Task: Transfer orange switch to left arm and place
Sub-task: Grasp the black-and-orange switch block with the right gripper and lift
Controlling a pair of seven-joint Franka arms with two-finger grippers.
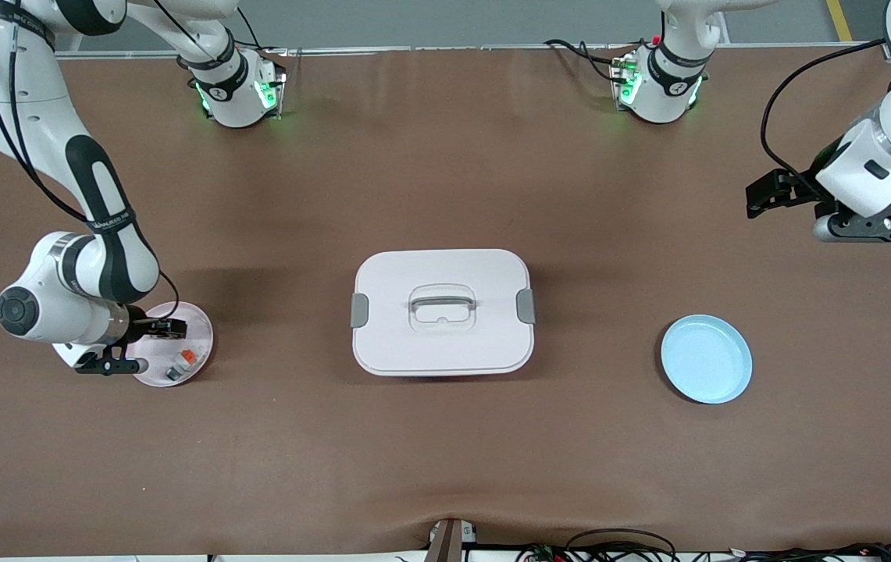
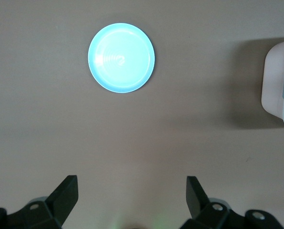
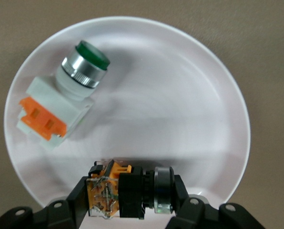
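Observation:
The orange switch [image 3: 132,188], a small black block with an orange section and a metal ring, lies low over the white plate [image 3: 189,90]. My right gripper [image 3: 128,193] is shut on it, one finger on each end. In the front view that gripper [image 1: 164,329] sits over the plate [image 1: 201,328] at the right arm's end of the table, and the switch is mostly hidden by the fingers. The white box [image 1: 442,312] with grey latches stands mid-table. My left gripper [image 1: 761,195] hangs open and unloaded above bare table at the left arm's end, its fingers [image 2: 65,193] spread wide.
A white-grey switch with an orange cap and green button [image 3: 61,105] lies in the same plate [image 1: 182,363]. A light blue plate [image 1: 707,359] sits between the box and the left arm's end, also seen from the left wrist [image 2: 121,57] with the box's corner [image 2: 278,86].

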